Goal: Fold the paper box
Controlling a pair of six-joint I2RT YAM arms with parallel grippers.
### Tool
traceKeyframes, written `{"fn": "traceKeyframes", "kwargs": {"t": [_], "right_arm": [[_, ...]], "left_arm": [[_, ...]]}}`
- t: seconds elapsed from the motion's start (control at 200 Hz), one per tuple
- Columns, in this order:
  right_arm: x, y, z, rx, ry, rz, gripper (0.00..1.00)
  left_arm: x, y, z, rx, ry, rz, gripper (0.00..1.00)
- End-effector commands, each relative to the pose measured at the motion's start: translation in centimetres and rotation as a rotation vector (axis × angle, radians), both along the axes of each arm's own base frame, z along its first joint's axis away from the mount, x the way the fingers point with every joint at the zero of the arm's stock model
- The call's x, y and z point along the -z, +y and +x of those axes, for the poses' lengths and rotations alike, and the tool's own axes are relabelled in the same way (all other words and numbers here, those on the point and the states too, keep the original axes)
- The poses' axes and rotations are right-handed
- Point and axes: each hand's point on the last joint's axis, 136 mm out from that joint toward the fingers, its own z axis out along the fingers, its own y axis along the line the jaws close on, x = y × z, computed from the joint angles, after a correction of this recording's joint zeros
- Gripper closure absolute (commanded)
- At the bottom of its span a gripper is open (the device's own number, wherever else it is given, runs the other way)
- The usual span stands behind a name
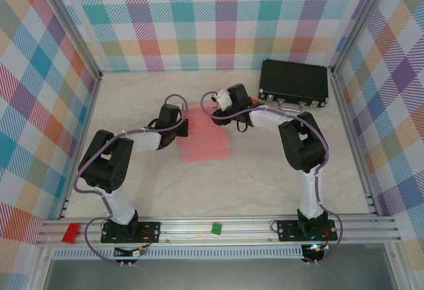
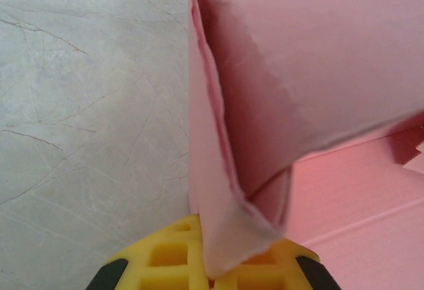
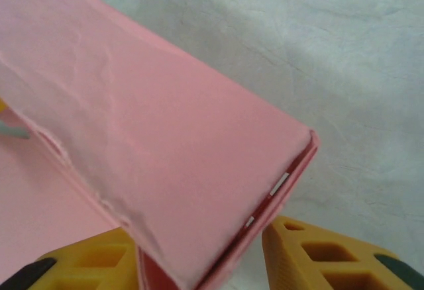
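Note:
The pink paper box [image 1: 207, 143] lies partly folded in the middle of the table, a flat panel toward me and a raised wall at its far edge. My left gripper [image 1: 175, 120] is at the box's left end. Close up, its yellow fingers [image 2: 165, 257] are shut on the doubled corner of a standing pink wall [image 2: 265, 104]. My right gripper [image 1: 216, 114] is at the far edge. In the right wrist view its jaws [image 3: 202, 237] straddle the end of the folded wall [image 3: 165, 151]. A narrow gap shows between the card and the right finger [image 3: 324, 257].
A black case [image 1: 293, 83] lies at the back right, just beyond the right arm. A red piece [image 1: 70, 231] and a green piece [image 1: 216, 228] sit on the front rail. Plaid walls close in the table on three sides.

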Motion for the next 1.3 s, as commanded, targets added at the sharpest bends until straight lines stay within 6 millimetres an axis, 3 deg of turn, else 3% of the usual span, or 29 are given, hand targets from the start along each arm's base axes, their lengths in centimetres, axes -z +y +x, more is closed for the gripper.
{"fn": "traceKeyframes", "kwargs": {"t": [0.0,0.335,1.295], "right_arm": [[0.7,0.5,0.7,0.052,-0.05,-0.021,0.59],[1.0,-0.2,2.0,0.139,-0.112,-0.097,0.72],[3.2,-1.4,2.9,0.218,-0.167,-0.345,0.87]], "left_arm": [[0.2,-1.0,-1.6,0.037,0.047,-0.034,1.0],[-0.1,-1.3,-2.5,0.035,0.089,-0.043,1.0],[0.0,-1.8,-2.5,0.031,0.133,-0.058,1.0]]}}
